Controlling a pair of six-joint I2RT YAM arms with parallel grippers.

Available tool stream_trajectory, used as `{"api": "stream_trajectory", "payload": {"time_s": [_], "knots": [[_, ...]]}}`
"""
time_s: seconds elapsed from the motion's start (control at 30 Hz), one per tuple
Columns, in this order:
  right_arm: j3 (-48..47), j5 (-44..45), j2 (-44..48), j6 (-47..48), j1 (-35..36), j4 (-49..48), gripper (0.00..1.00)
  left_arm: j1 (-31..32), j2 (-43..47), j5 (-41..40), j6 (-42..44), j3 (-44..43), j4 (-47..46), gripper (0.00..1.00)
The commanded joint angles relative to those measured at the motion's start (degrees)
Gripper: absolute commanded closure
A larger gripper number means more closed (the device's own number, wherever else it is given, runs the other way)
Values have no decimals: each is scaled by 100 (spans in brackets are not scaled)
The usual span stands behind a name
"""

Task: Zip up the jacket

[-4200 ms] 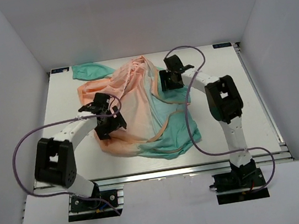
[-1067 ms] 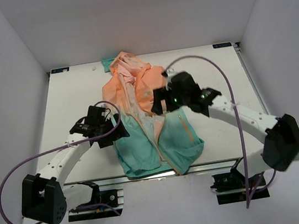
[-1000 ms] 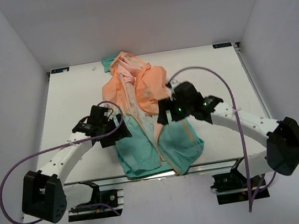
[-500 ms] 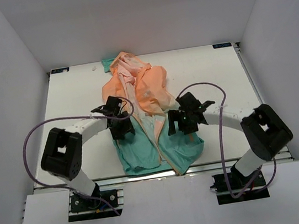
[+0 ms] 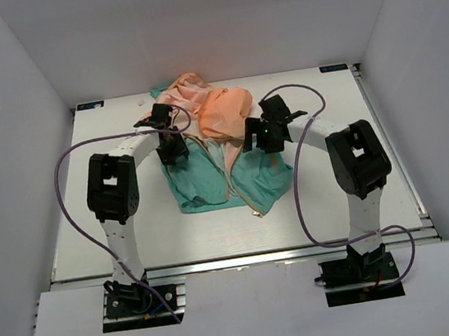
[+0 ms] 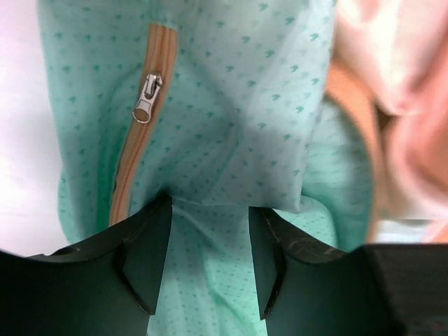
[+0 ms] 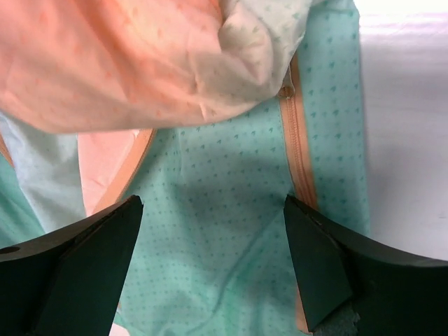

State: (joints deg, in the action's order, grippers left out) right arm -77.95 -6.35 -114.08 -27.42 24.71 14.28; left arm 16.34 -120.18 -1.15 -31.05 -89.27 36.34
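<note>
The jacket (image 5: pixel 209 178) lies at mid-table, its peach upper part bunched at the back and its teal lower part spread toward me. Its orange front zipper edges (image 5: pixel 229 180) lie apart. My left gripper (image 5: pixel 173 147) rests on the jacket's left side. In the left wrist view this gripper (image 6: pixel 210 210) is partly open, with teal fabric (image 6: pixel 231 105) lying between its fingers, beside a pocket zipper with a silver pull (image 6: pixel 147 98). My right gripper (image 5: pixel 259 135) is on the jacket's right side. Seen from the right wrist, the right gripper (image 7: pixel 210 210) is wide open over teal cloth, next to an orange zipper strip (image 7: pixel 298 147).
The white table (image 5: pixel 115 225) is walled by white panels on three sides. Purple cables (image 5: pixel 63 182) loop from both arms. Both arm bases stand at the near edge.
Both grippers have moved toward the back of the table. The jacket slid back with them, its peach top bunching up and its teal hem leaving the front edge.
</note>
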Motion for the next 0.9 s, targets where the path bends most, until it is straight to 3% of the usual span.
{"api": "stream_trajectory", "payload": {"time_s": [0.0,0.2,0.33,0.4,0.57,0.87], "knots": [[-203,55,227,430,-19,-48,13,-166,318,-421,274,-65,348,41],[727,-375,1448,929,68,-49,12,-166,1810,-106,161,1497,31,32],[1404,-43,2545,1519,534,381,12,-157,2682,-105,116,1843,276,8],[1835,220,2916,1643,955,496,12,-149,3190,-26,73,2000,347,2],[2714,-86,3831,1713,1606,505,14,-122,4045,545,-85,2554,400,2],[2689,889,3068,1592,2301,972,22,-105,5056,589,-217,3513,453,2]]}}
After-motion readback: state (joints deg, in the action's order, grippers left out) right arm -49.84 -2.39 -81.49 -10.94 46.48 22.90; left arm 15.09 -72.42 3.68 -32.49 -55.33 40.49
